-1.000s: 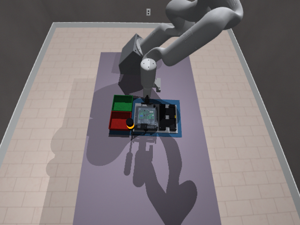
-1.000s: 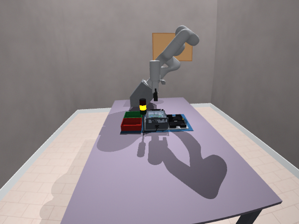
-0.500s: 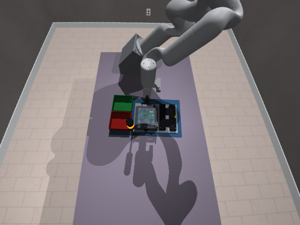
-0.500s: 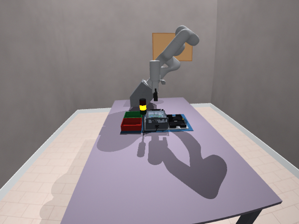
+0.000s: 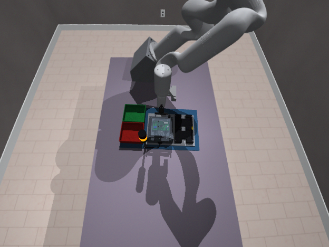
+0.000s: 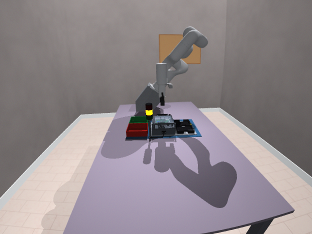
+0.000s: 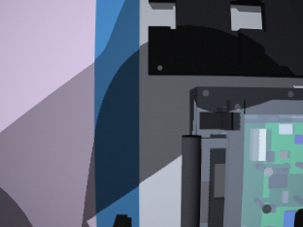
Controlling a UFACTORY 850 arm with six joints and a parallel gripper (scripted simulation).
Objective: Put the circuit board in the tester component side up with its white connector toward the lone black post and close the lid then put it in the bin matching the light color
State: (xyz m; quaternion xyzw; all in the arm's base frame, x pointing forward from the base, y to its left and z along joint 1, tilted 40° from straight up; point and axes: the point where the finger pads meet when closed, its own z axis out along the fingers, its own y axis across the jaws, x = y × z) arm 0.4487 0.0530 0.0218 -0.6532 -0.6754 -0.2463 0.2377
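The board (image 5: 160, 126) lies flat in the tester (image 5: 158, 140), component side up, under the see-through lid (image 5: 152, 120), which is down over it. In the wrist view the board (image 7: 277, 170) shows green at the lower right, with a white connector (image 7: 258, 145) near its edge and a black bar lying along the tester's edge.

In the top view the tester sits at the middle of a blue mat (image 5: 195, 148) on the counter (image 5: 159, 199). At 3 o'clock from it is the black tray (image 5: 183, 128). At 9 o'clock lies the red bin (image 5: 127, 135), and the green bin (image 5: 134, 113) touches the red one on its 12 o'clock side. The signal light (image 5: 142, 135) stands at the tester's 8 o'clock corner, its band glowing amber; the exterior view shows the light (image 6: 148, 111) as a black column with that amber band.

The gripper (image 5: 161, 108) hangs at 12 o'clock from the tester, above its far edge, pointing straight down from the arm (image 5: 202, 42). Its fingers are spread fully and hold nothing. In the exterior view the gripper (image 6: 162, 99) is well above the lid and apart from it.
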